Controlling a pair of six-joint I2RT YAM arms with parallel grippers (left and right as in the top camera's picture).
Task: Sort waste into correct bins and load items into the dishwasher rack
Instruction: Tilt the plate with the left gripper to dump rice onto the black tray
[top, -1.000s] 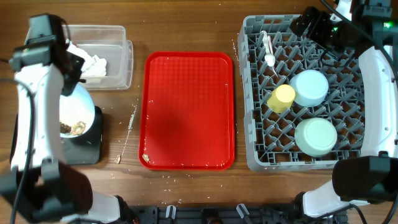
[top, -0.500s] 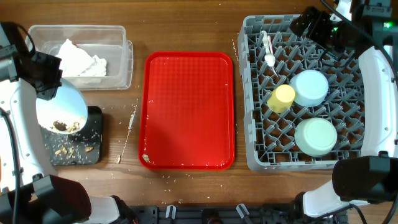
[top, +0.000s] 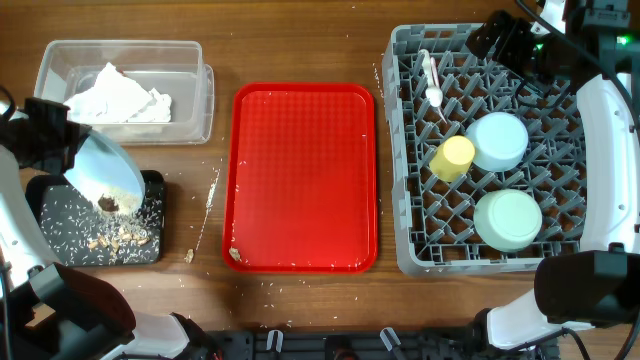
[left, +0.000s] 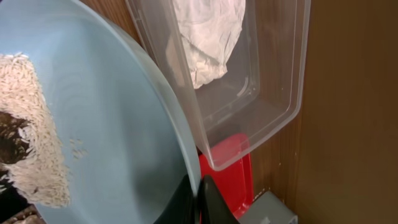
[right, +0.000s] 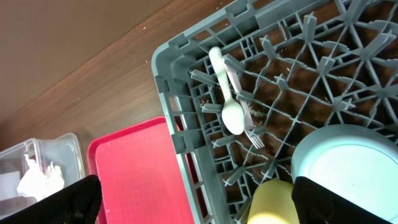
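My left gripper (left: 198, 202) is shut on the rim of the round light blue plate (top: 100, 172), tilted over the flat black tray (top: 55, 245). Brown scraps and rice-like crumbs (left: 28, 149) cling to the plate's low side, and more lie on the tray (top: 115, 236). The clear plastic box (top: 195, 95) behind it holds white napkins (top: 118, 100). The grey rack (top: 400, 150) holds two pale blue-green bowls (top: 498, 140) (top: 507, 220), a yellow cup (top: 452, 157) and a white spoon (top: 431, 78). My right gripper (right: 193, 199) is open above the rack's back edge, holding nothing.
The red serving tray (top: 305, 178) lies between the bins and the rack, with a small crumb near its front left corner. Crumbs are scattered on the wood table (top: 208, 195) beside the black tray.
My left arm has swung left with the plate, tipping it more steeply. Scraps and rice have slid off onto the black tray. The right arm has not moved.
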